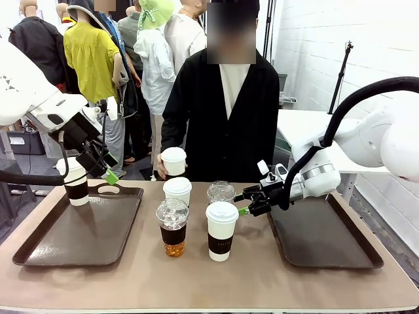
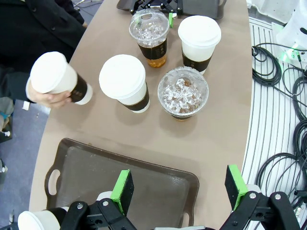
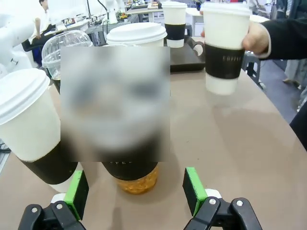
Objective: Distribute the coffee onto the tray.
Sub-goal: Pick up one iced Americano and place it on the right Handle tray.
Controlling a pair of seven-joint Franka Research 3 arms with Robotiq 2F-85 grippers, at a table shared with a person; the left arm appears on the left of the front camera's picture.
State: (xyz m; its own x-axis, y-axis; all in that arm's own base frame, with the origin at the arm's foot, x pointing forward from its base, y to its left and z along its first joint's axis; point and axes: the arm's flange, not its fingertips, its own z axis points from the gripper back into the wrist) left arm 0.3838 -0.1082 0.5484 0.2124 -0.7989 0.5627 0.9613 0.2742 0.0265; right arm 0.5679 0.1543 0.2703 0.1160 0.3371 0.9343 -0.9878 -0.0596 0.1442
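Looks barely begun; counts one sleeved cup (image 1: 76, 185) on left tray (image 1: 65, 242), ten o'clock corner; leaves right tray (image 1: 327, 245) bare, four cups (image 1: 219, 230) at desk (image 1: 209, 281) centre, a fifth cup (image 1: 173, 160) in person's hand (image 2: 53, 99) at twelve; shows left tool (image 2: 179, 188) wide, empty, above left tray; right tool (image 1: 243, 203) wide, empty, at three o'clock of four cups.

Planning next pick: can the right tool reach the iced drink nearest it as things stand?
Probably yes: the right tool is open with the iced drink straight ahead, nothing between. The paper cup beside it stands close and may get nudged.
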